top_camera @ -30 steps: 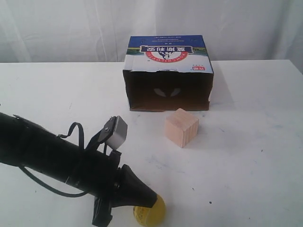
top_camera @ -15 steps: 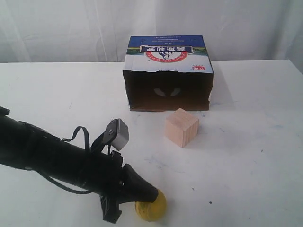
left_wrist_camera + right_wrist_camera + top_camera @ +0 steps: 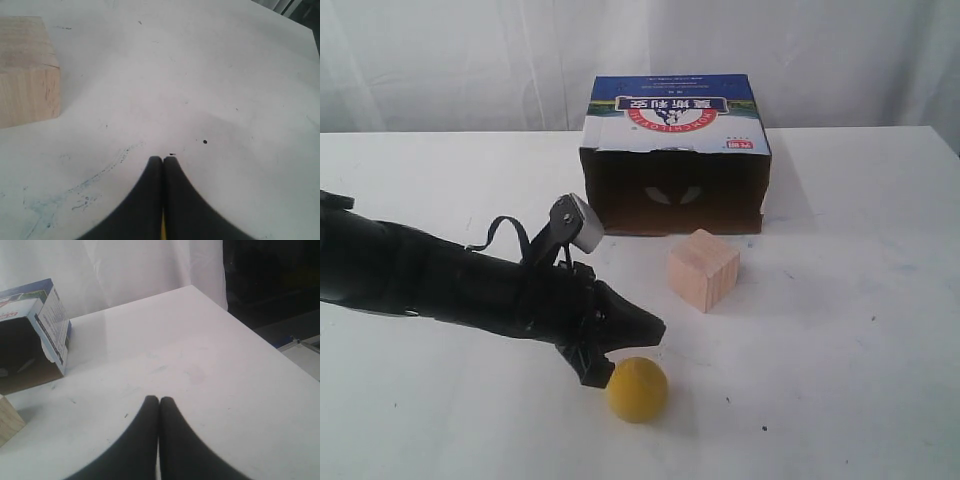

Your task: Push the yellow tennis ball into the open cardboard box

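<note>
Illumination: bright, diffuse, even. The white counter [image 3: 840, 300] reads near overexposed. The wooden cube [image 3: 703, 270] and yellow tennis ball [image 3: 637, 389] cast soft shadows toward 4 o'clock. In both wrist views the fingers [image 3: 149, 200] appear defocused, edges blurred.

Black left arm [image 3: 420, 285] cut off at exterior view's 9 o'clock edge. Left wrist view: small yellow tennis ball [image 3: 162, 231] only 1 sliver between closed left gripper [image 3: 163, 159] fingers; light wooden cube [image 3: 25, 70] cropped.

Looks like a lab test bench — a scuffed white desk [image 3: 860, 330] with a plain white curtain [image 3: 450, 60] hung along its far edge.
</note>
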`<state>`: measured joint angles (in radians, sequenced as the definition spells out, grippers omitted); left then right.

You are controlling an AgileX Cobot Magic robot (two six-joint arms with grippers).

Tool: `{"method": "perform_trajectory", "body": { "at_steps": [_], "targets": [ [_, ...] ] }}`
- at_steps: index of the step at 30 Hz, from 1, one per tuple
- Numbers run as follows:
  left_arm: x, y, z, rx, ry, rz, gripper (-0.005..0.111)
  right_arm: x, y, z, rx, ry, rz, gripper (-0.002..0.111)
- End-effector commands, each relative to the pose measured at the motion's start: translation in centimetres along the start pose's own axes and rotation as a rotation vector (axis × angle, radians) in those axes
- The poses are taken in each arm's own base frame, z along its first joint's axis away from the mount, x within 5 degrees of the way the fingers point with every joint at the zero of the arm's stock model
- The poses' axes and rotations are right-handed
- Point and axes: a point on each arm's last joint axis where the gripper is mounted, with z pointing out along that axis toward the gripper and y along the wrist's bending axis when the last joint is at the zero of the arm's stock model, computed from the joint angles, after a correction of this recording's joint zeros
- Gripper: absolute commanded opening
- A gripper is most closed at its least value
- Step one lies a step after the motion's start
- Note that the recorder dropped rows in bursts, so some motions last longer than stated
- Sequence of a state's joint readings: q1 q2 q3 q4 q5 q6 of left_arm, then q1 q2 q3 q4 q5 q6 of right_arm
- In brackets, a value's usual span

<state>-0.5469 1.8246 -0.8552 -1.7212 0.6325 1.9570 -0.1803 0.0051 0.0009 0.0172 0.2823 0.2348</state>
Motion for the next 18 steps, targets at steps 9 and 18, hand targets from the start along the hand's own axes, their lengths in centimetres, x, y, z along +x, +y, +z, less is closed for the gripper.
{"method": "perform_trajectory", "body": {
  "at_steps": [9,18],
  "targets": [
    [0.5,1.2,0.0,-0.130,0.073,0.147,0.000,-0.1,0.0,0.0,0.009,-0.007,0.005,0.000],
    [1.8,1.8,1.0,-0.102,0.097,0.114,0.000,-0.1,0.0,0.0,0.009,-0.007,0.005,0.000]
  ]
}}
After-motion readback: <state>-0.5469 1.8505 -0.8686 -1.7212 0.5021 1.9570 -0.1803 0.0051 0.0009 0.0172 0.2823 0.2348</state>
